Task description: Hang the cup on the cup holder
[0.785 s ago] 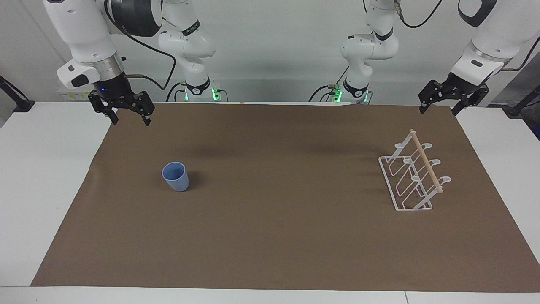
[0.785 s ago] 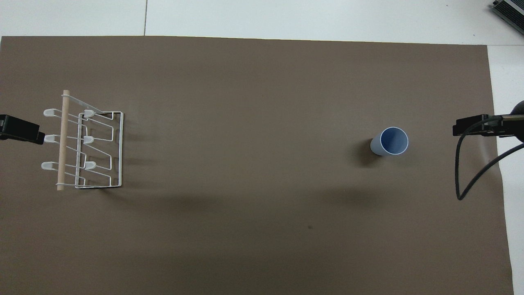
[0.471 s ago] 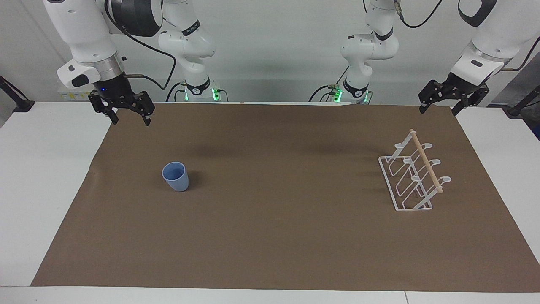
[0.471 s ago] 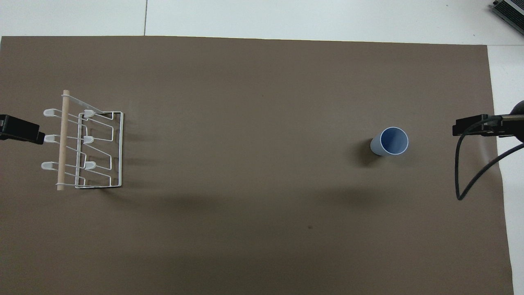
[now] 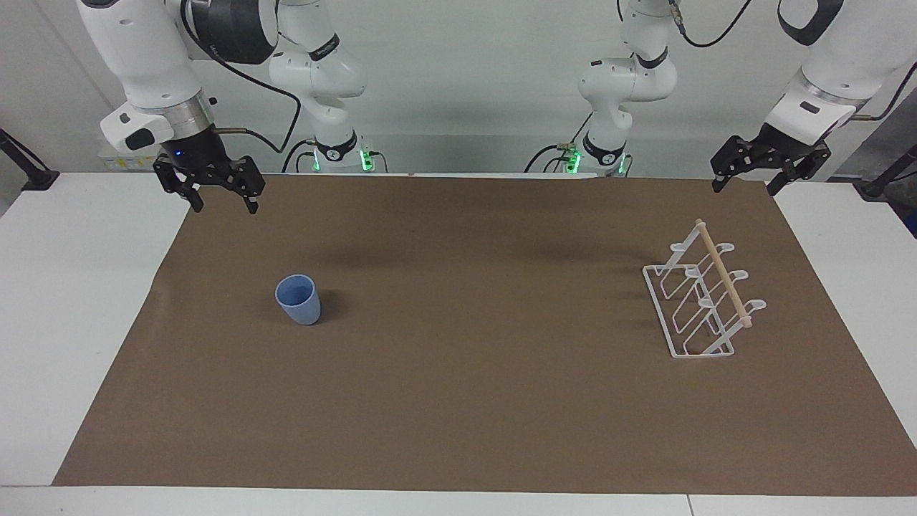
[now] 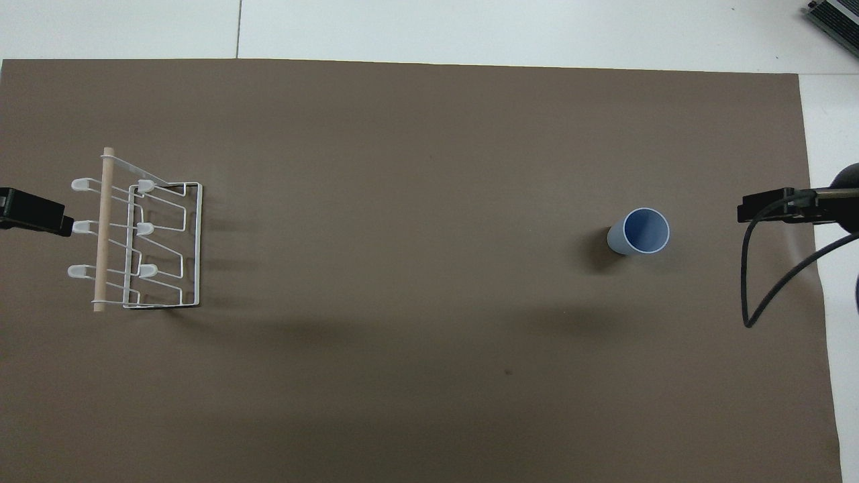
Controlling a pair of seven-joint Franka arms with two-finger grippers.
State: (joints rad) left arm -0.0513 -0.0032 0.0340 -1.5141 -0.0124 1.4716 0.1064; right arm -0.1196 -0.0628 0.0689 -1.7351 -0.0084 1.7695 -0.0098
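A small light blue cup (image 5: 298,299) (image 6: 639,232) stands upright on the brown mat toward the right arm's end of the table. The white wire cup holder (image 5: 703,301) (image 6: 137,243) with a wooden rod on top stands toward the left arm's end. My right gripper (image 5: 221,208) hangs open, empty, in the air over the mat's end by the right arm. My left gripper (image 5: 743,188) also hangs open and empty, over the mat's end by the left arm, close to the holder. The overhead view shows only a part of each hand at the side edges.
A brown mat (image 5: 458,401) covers most of the white table (image 5: 57,301). A black cable (image 6: 758,282) loops down from the right arm's wrist. The robots' bases stand at the table's edge.
The right gripper has shifted slightly toward the middle of the table. The cup, the holder and the left arm have stayed put.
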